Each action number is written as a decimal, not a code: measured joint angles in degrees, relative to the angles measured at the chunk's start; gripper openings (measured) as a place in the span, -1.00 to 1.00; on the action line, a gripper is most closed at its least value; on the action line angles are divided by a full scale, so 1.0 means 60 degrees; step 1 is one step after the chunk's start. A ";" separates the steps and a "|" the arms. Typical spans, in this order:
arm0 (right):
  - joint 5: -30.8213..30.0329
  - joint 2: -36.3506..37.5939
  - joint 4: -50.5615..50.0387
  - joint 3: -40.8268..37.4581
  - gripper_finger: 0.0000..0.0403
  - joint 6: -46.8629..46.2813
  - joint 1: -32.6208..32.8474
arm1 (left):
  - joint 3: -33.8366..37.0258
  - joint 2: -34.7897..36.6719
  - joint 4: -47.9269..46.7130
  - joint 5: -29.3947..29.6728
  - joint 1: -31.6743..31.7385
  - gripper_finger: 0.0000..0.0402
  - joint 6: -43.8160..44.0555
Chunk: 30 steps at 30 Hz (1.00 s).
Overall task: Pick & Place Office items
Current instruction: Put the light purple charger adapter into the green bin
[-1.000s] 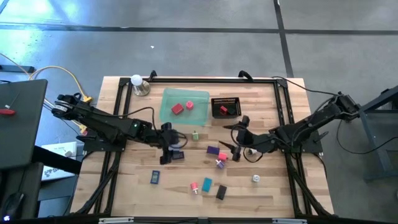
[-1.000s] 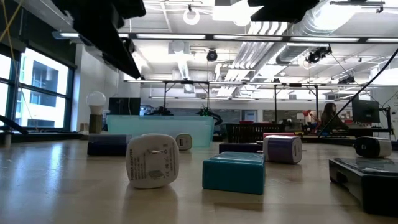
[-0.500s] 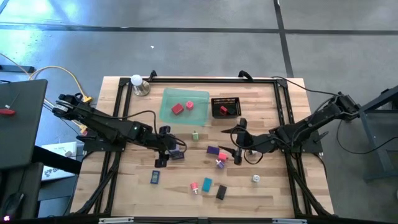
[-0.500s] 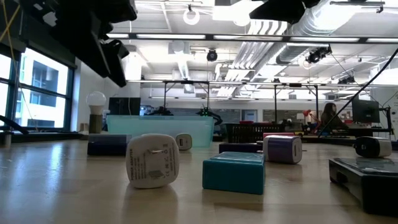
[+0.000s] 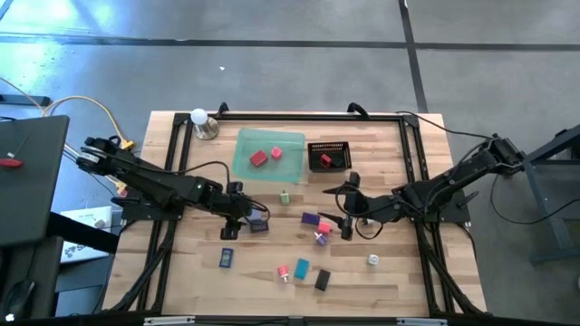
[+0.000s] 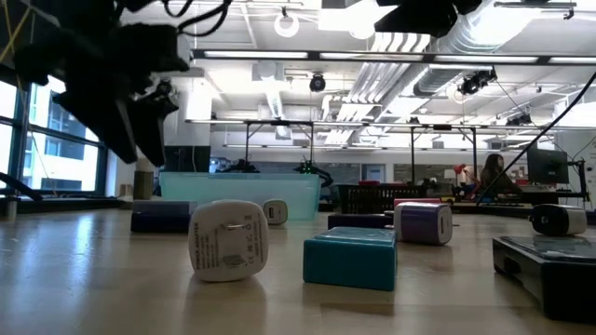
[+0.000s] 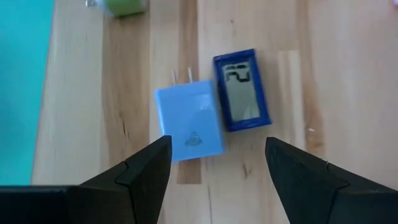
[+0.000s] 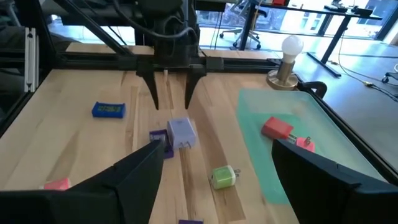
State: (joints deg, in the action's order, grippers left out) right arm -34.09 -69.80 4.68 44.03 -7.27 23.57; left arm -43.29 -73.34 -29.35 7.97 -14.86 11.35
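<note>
My left gripper (image 5: 241,220) hangs open, pointing steeply down, just left of a light blue plug block (image 7: 188,121) and a dark blue flat device (image 7: 241,91). These two lie side by side on the table, ahead of its fingertips (image 8: 171,104). My right gripper (image 5: 341,202) waits open and raised at centre right. Other office items lie flat on the wood: a green one (image 5: 285,196), a purple one (image 5: 310,219), a blue one (image 5: 226,258), a teal block (image 6: 350,258) and a white plug (image 6: 228,240).
A translucent green tray (image 5: 292,143) at the far centre holds a red piece (image 5: 258,158) and a pink piece (image 5: 275,153). A black mesh basket (image 5: 329,145) stands to its right. A light bulb (image 5: 201,119) stands at the far left. Black frame rails (image 5: 172,172) border the table.
My left gripper has sunk toward the table and drawn slightly toward the near-left. It has tipped more steeply downward and now hangs low beside the light blue plug block. Its fingers stay as wide apart as before. No item has moved.
</note>
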 joint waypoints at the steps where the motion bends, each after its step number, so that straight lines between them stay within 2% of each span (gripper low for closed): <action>1: 0.0003 0.0000 -0.0019 0.0000 0.44 0.0000 0.0000 | 0.0123 0.0000 0.0133 -0.0003 0.0052 0.25 0.0000; 17: 0.0040 0.0000 -0.0027 0.0002 0.44 -0.0001 -0.0098 | 0.1947 0.0000 0.3091 -0.0036 0.0285 0.25 -0.0250; 24: 0.1019 -0.0232 0.0049 0.0004 0.44 -0.0027 -0.0393 | 0.2419 0.0015 0.4002 -0.0069 0.0286 0.25 0.0418; 30: 0.1263 -0.0810 0.0407 0.0006 0.44 0.0000 -0.0603 | 0.2434 0.0015 0.4082 -0.0103 0.0263 0.25 0.0175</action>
State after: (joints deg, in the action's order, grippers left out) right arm -26.51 -74.66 7.13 44.07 -7.27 19.96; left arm -28.69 -73.25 -4.86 7.35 -13.28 12.41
